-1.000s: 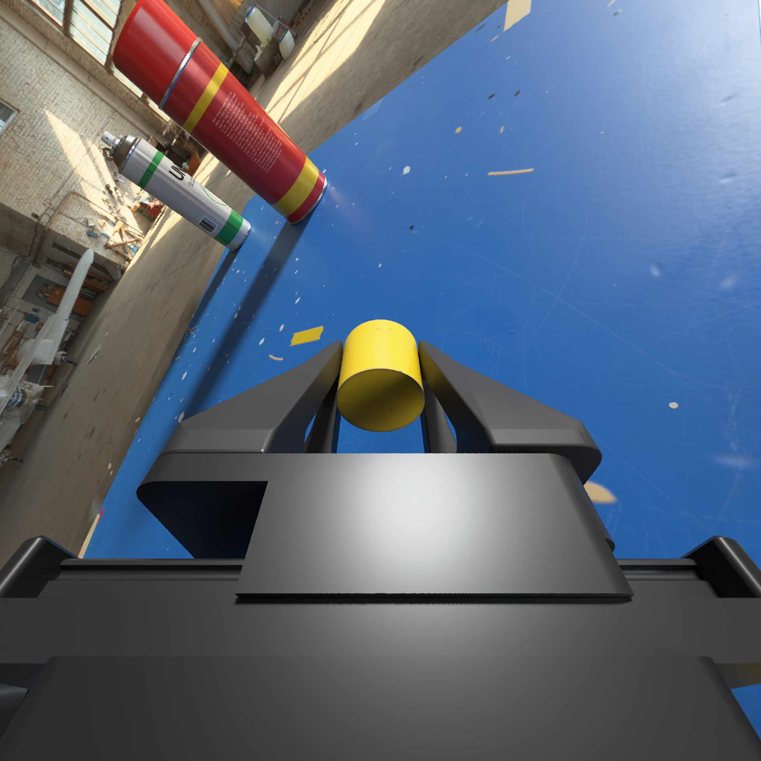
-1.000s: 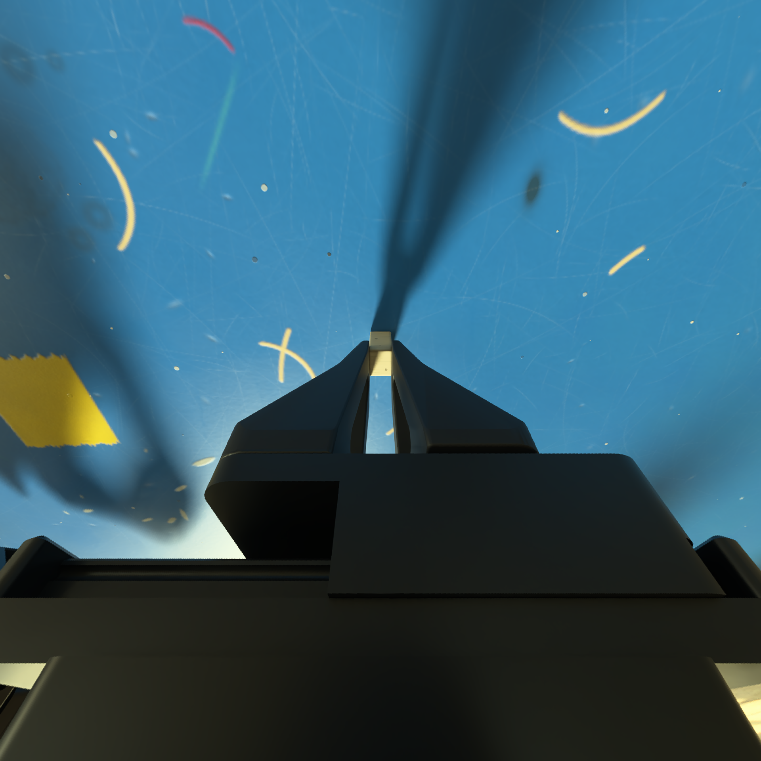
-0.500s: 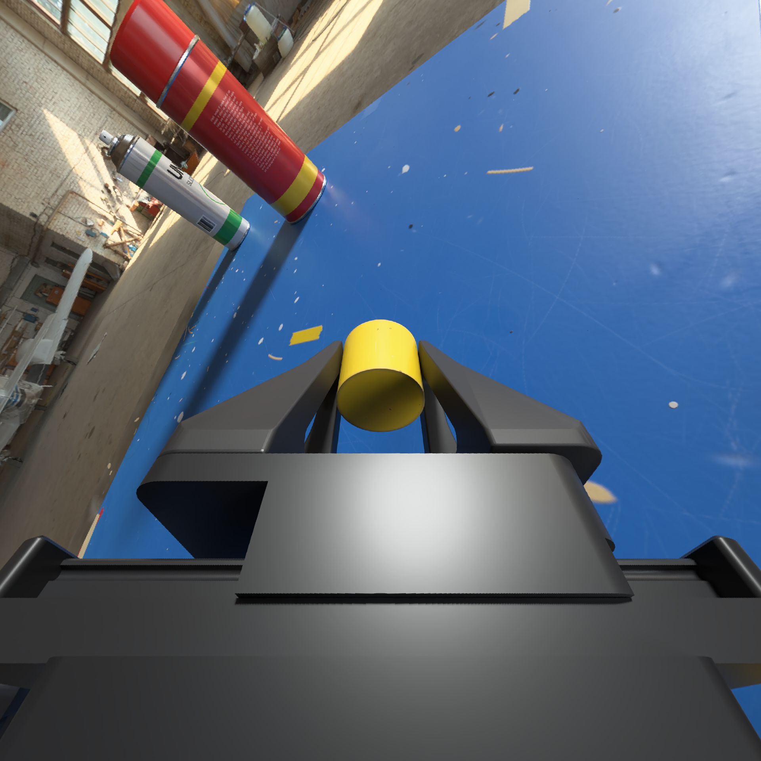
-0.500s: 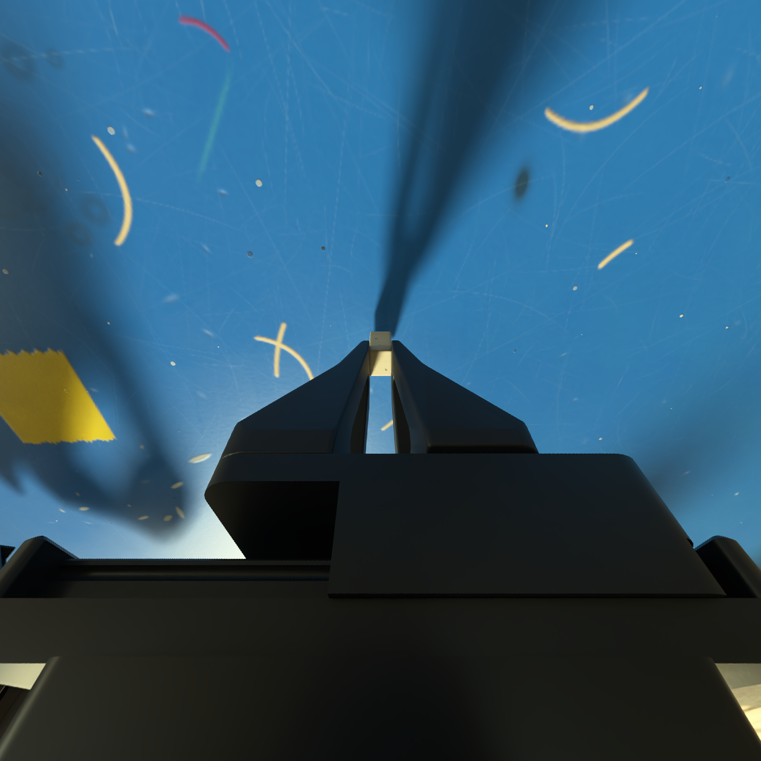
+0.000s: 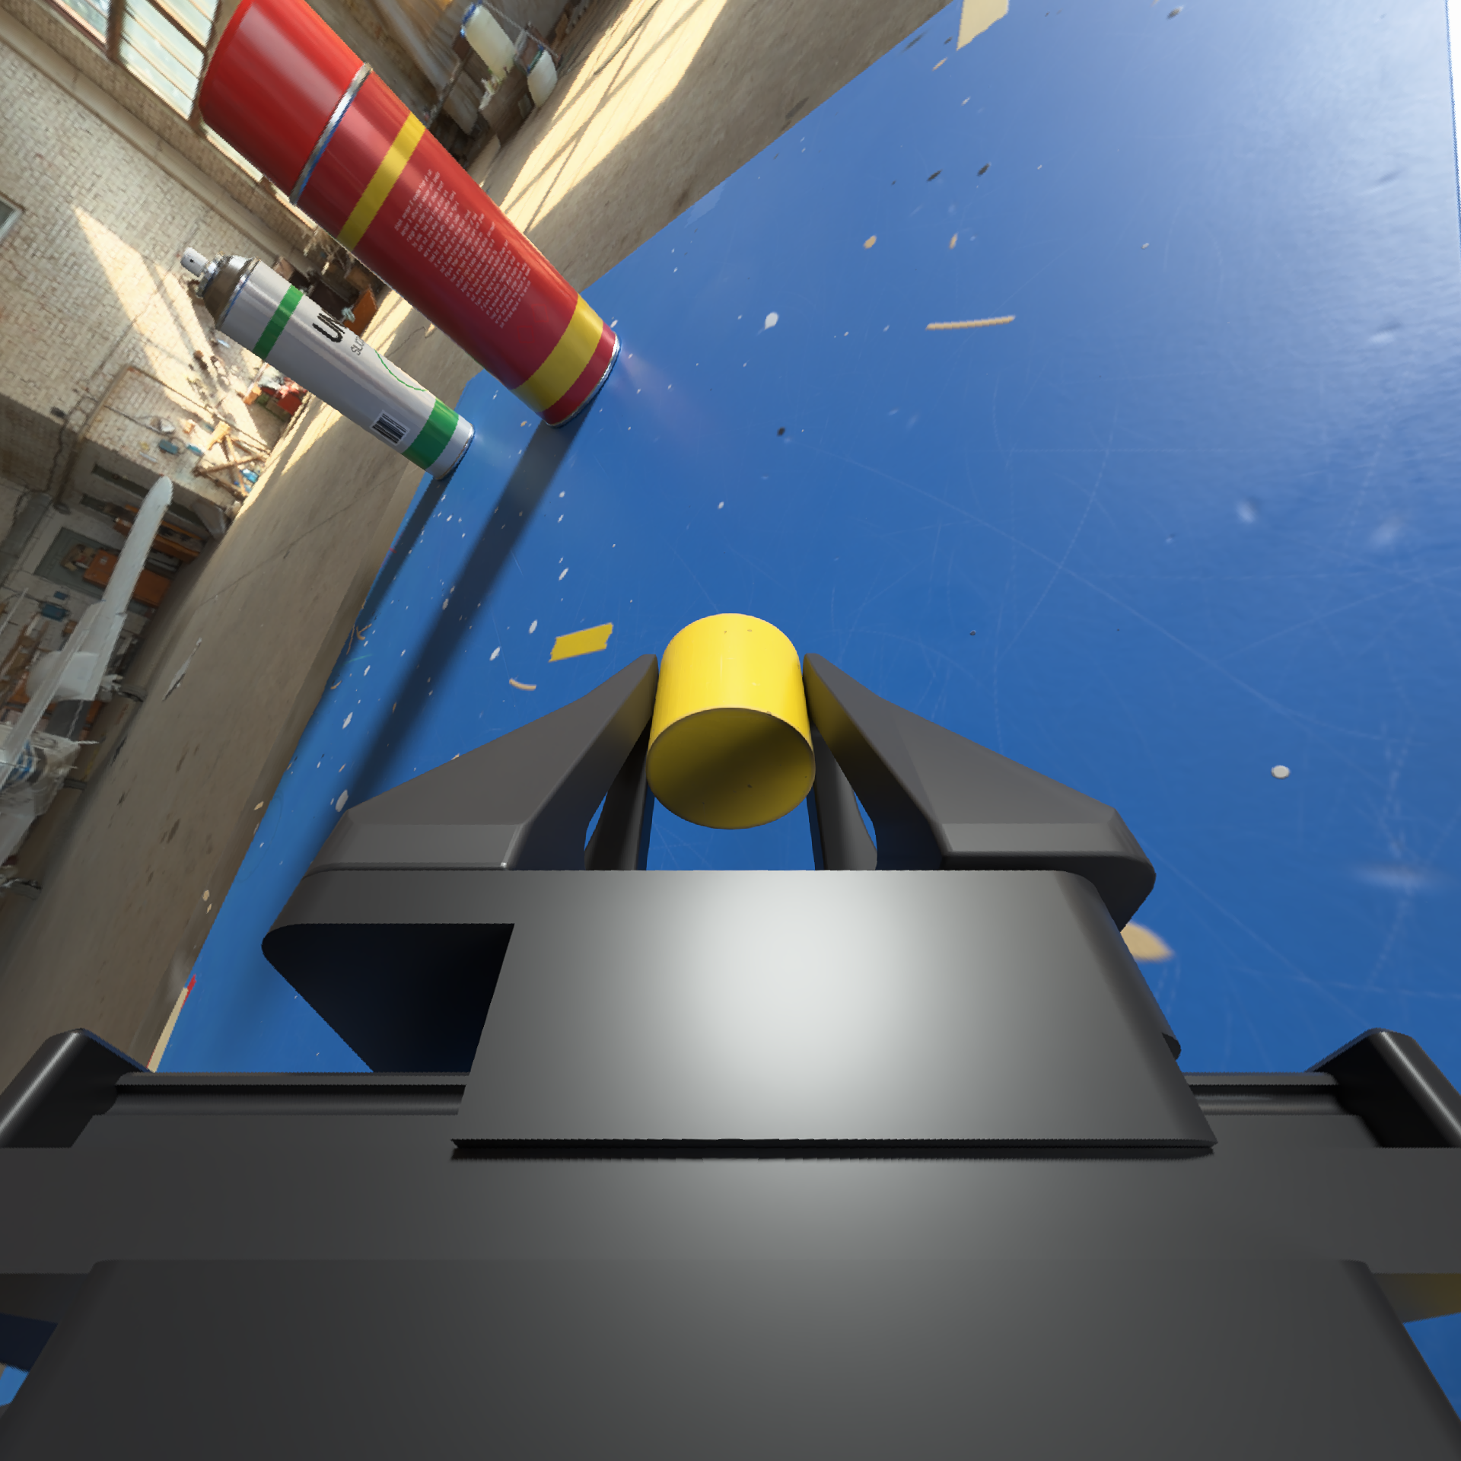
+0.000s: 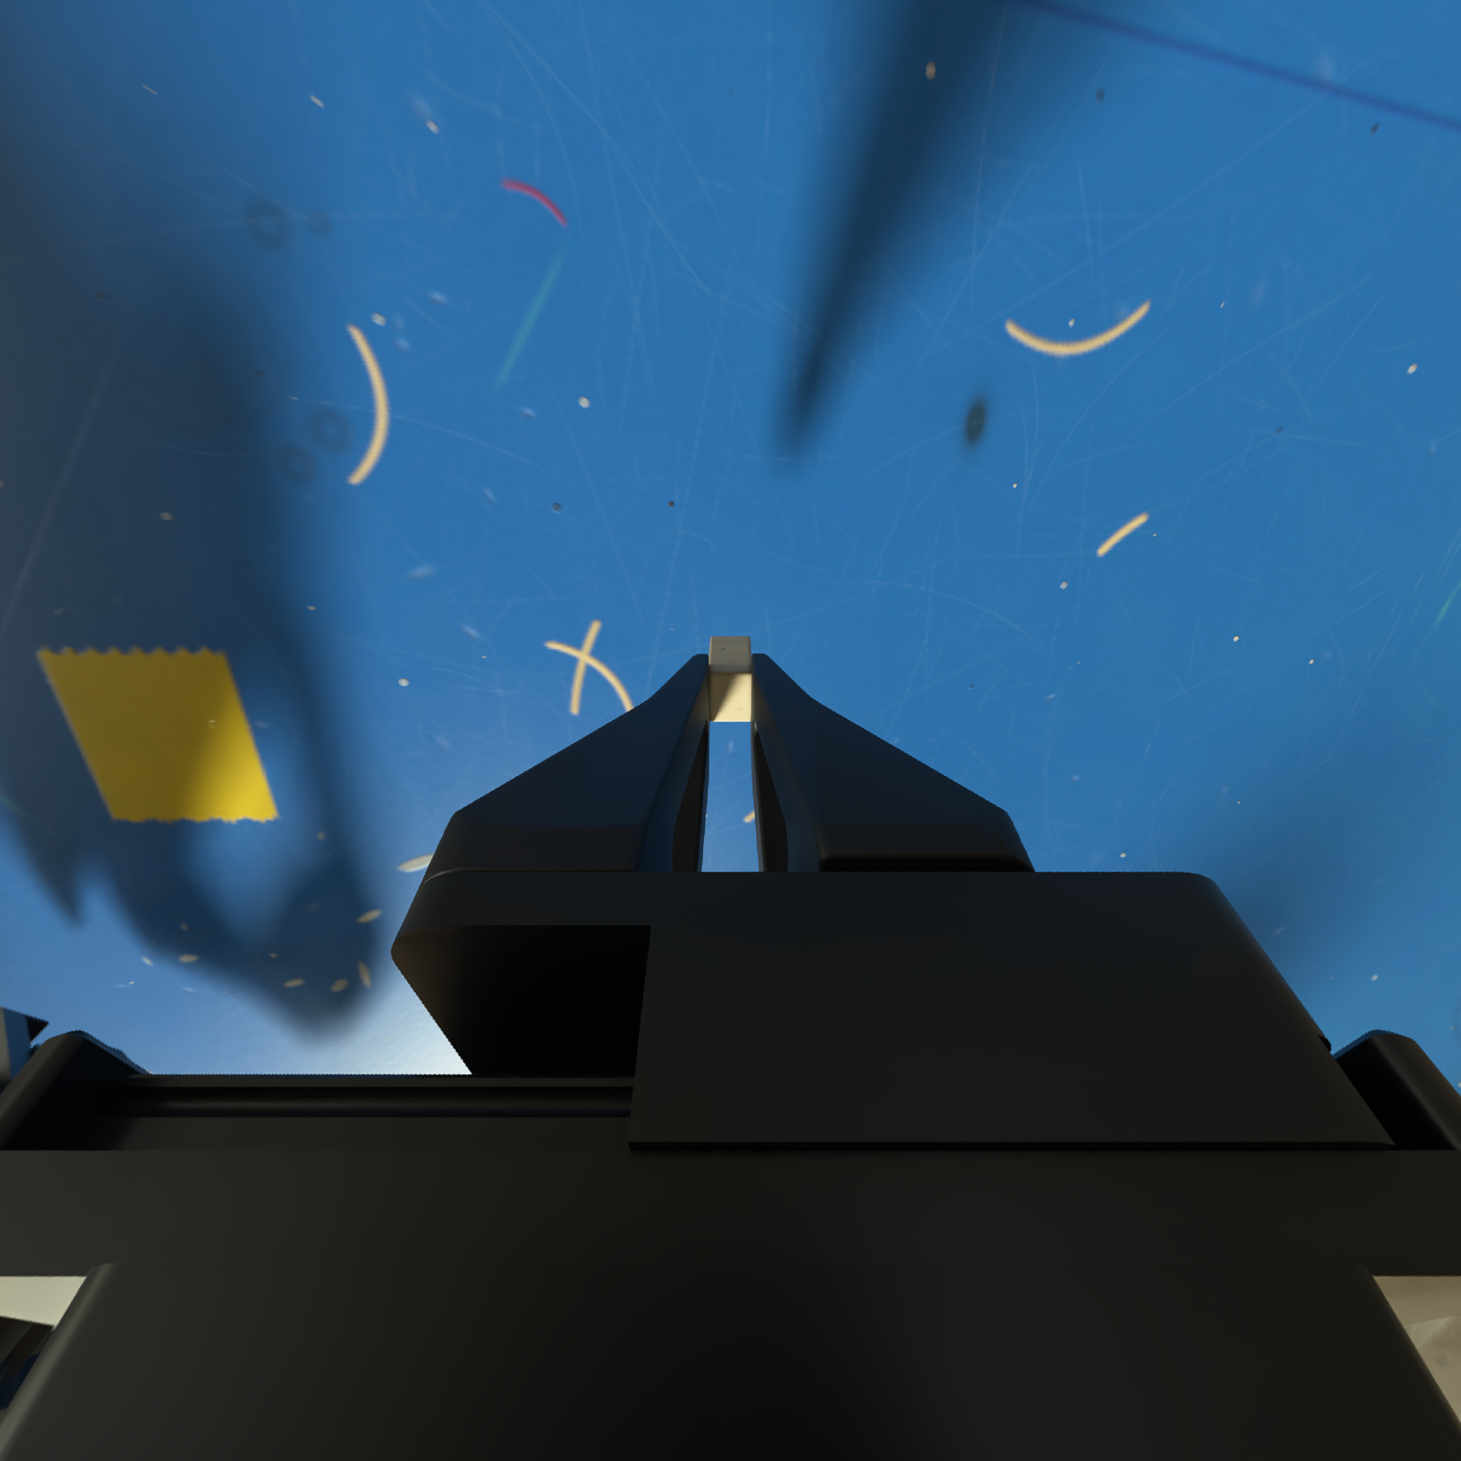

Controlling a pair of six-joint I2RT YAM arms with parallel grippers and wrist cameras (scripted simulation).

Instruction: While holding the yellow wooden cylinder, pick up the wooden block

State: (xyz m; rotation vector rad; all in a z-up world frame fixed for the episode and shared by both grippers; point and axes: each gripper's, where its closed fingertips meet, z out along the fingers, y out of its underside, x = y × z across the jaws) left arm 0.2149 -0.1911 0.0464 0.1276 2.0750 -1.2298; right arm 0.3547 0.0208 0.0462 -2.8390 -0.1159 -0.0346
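Note:
In the left wrist view my left gripper (image 5: 729, 672) is shut on the yellow wooden cylinder (image 5: 729, 727), which lies between the two fingers with its round end toward the camera, held above the blue table (image 5: 1028, 514). In the right wrist view my right gripper (image 6: 729, 672) is shut on a small pale wooden block (image 6: 729, 684) pinched at the fingertips and held above the blue table (image 6: 870, 553); the block's shadow falls well away from it.
A red spray can with yellow bands (image 5: 443, 237) and a white spray can with green bands (image 5: 332, 364) stand at the table's far left edge. A yellow paper scrap (image 6: 158, 735) and thin curved shavings (image 6: 1075, 336) lie on the table below the right gripper.
The right gripper has risen with the block: the table marks have shrunk and the block's shadow has separated from it. The left gripper and cylinder have moved only slightly.

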